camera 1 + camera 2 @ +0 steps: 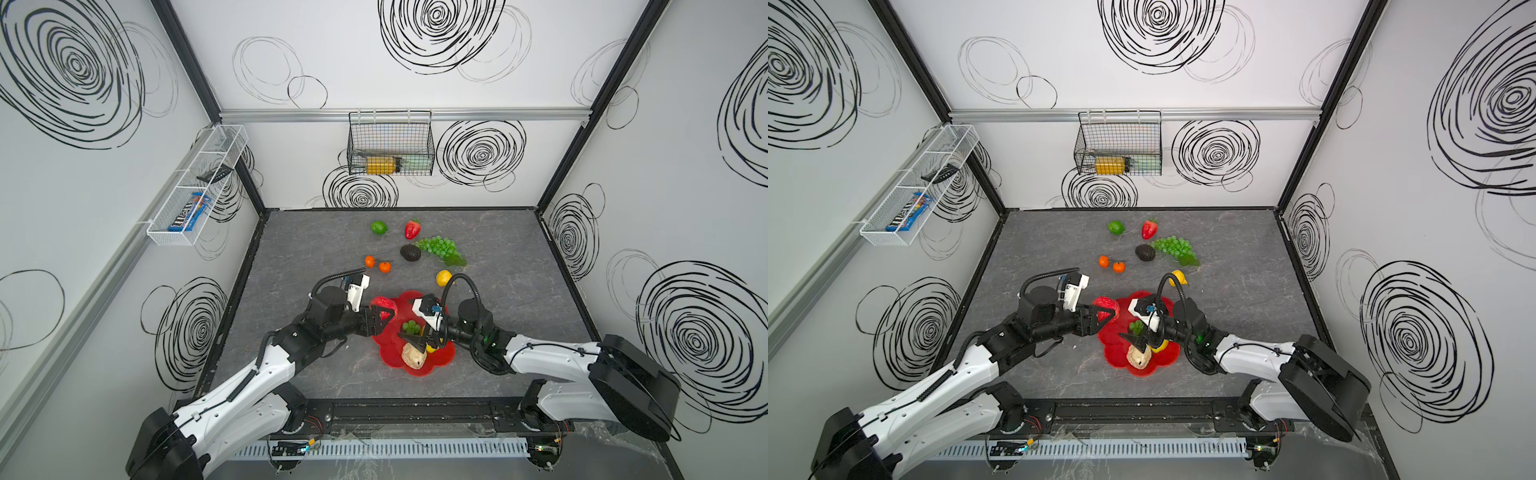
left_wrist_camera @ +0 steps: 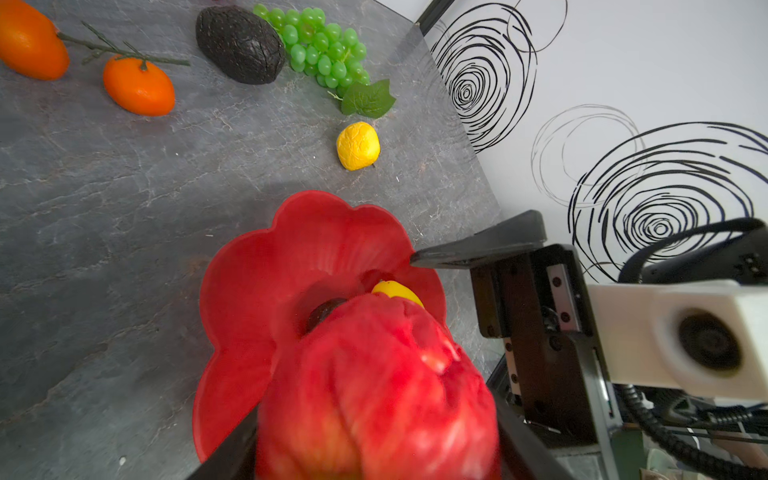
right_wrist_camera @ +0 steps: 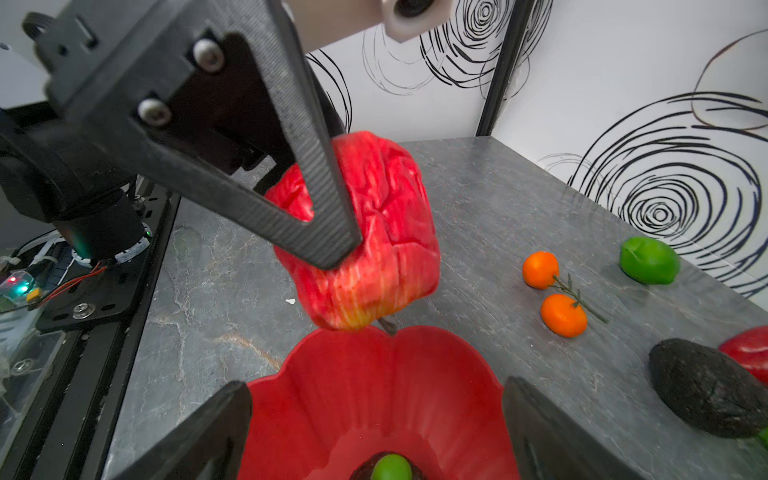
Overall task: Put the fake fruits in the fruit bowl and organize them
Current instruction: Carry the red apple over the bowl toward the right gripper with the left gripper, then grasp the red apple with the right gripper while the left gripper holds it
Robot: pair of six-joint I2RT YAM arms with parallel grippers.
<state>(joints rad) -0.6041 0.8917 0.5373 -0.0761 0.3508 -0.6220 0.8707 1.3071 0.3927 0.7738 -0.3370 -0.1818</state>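
Grey marbled tabletop, white walls scribbled with black swirls. On the left, the left gripper (image 1: 384, 316) pinches a red apple (image 3: 386, 216) by its flanks, stem end down, just above the left rim of the fruit bowl (image 1: 442, 360). The hollow lies rightward of those jaws, so a short carry inward looks needed before letting go. Over the bowl's middle hovers the right gripper (image 3: 374, 386), jaws spread wide and empty, above a beige lumpy piece (image 1: 413, 356) — likely crowding the drop spot.
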